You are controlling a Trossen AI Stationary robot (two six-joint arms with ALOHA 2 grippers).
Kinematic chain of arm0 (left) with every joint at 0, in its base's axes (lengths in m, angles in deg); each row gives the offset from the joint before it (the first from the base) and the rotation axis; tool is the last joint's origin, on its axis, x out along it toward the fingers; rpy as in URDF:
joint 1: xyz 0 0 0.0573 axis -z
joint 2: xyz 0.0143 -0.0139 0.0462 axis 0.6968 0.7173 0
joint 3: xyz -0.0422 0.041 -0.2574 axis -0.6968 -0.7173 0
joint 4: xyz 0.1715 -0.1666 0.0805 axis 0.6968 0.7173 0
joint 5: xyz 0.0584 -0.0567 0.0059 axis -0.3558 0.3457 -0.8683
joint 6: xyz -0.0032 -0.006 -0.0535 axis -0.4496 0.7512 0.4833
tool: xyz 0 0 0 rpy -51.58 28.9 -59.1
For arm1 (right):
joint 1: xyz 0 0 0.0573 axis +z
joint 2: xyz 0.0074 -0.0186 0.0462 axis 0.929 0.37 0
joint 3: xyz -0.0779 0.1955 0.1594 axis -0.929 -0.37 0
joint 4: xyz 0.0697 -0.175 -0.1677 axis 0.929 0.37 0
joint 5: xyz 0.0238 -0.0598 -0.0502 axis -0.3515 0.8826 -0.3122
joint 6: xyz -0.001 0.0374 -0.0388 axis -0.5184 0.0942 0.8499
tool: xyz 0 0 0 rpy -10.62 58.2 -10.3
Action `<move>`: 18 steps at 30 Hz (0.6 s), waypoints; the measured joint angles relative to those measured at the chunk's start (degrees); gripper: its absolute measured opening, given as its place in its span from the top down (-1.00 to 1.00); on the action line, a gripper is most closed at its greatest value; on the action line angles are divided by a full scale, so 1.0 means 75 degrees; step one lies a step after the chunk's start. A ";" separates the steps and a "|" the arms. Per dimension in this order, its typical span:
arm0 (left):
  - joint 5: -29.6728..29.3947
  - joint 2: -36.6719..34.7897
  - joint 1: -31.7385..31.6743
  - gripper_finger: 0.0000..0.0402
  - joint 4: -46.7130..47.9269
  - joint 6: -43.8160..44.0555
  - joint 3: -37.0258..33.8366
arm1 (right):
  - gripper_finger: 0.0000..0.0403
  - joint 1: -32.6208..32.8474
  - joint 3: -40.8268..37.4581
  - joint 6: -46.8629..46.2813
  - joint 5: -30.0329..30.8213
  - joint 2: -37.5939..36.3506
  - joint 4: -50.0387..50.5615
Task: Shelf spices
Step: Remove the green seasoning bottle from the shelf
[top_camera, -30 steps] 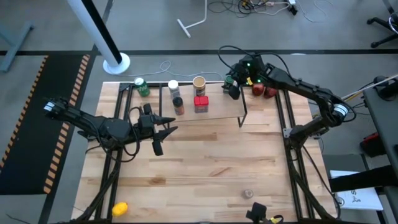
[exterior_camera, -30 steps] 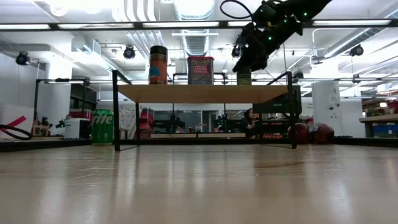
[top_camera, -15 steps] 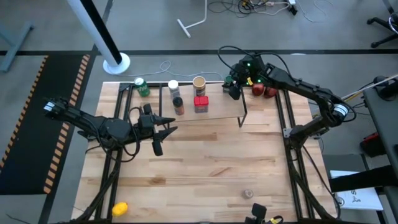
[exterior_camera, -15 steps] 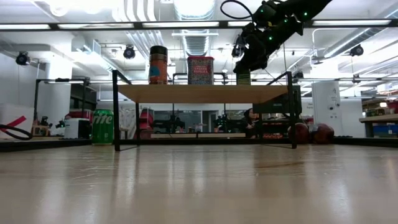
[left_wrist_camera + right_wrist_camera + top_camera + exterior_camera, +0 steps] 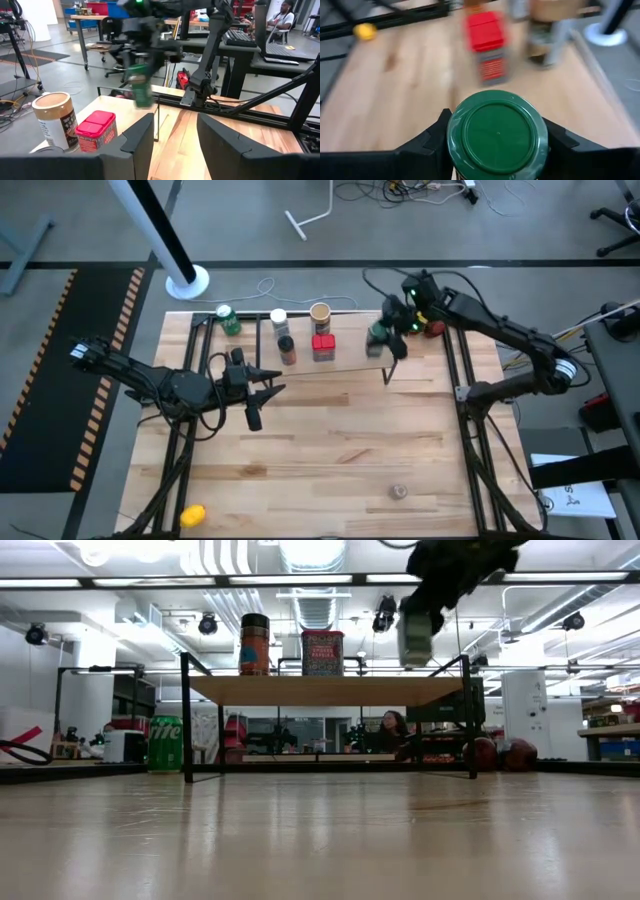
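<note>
We saw the right claw (image 5: 385, 340) clamped on the green-capped jar (image 5: 494, 131), holding it in the air above the right end of the shelf (image 5: 325, 690). Just beyond the claw stood the red square tin (image 5: 486, 47) on the shelf top, with the tan round-lidded tub (image 5: 320, 313) behind it. Well away, the left claw (image 5: 262, 394) hung parted and empty over the tabletop (image 5: 330, 450).

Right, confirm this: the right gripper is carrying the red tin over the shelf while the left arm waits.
Not the red tin. The right gripper holds the green-capped jar, as the right wrist view shows. The red tin already stands on the shelf. The left gripper does wait.
</note>
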 joint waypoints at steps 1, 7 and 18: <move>0.0000 -0.0001 0.0000 0.32 0.0000 0.0017 0.0000 | 0.12 0.0186 -0.0111 -0.0058 -0.0030 -0.0167 0.0023; 0.0000 0.0016 0.0000 0.35 0.0000 0.0240 0.0000 | 0.12 0.1702 -0.1143 -0.0748 0.0468 -0.1259 -0.0287; 0.0000 0.0017 0.0000 0.33 -0.0015 0.0410 -0.0009 | 0.12 0.5273 -0.3294 -0.2886 0.3143 -0.3214 -0.1574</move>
